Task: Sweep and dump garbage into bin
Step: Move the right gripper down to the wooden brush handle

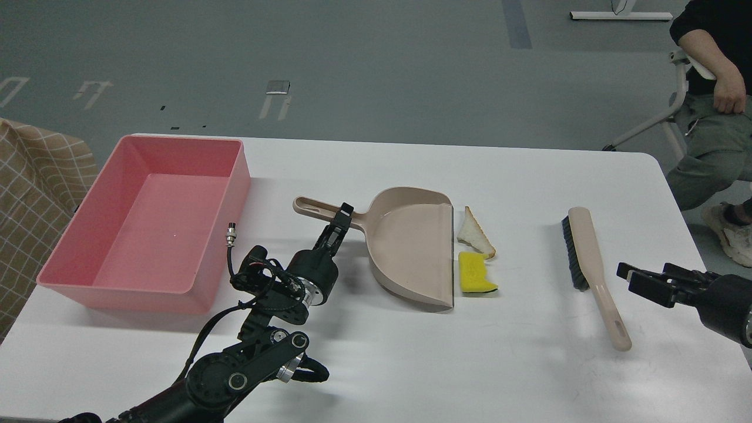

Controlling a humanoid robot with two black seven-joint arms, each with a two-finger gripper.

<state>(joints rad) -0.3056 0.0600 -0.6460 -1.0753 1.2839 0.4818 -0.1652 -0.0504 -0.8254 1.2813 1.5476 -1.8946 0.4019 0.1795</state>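
Early stage: bin empty, bread and sponge on the table just off the dustpan lip, brush untouched; left gripper at the pan handle, grip unclear, right gripper spread, empty beside brush.

One head view looks forward and down over the table.
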